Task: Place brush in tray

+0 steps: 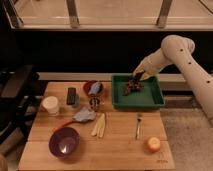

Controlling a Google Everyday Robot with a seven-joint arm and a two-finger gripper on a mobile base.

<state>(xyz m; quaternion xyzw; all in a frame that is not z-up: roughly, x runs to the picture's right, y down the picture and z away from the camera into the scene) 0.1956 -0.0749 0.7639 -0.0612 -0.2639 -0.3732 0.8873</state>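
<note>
The dark-green tray sits at the back right of the wooden table. A slim fork lies on the table just in front of the tray, outside it. My gripper hangs over the back edge of the tray, near its middle, at the end of the white arm that reaches in from the right. It shows as a pale shape well above the tray floor. I can make out a dark thing, likely the brush, held in it.
A purple bowl stands front left and an orange ball front right. A white cup, black block, red bowl, small can, red-handled utensil and pale sticks fill the left half.
</note>
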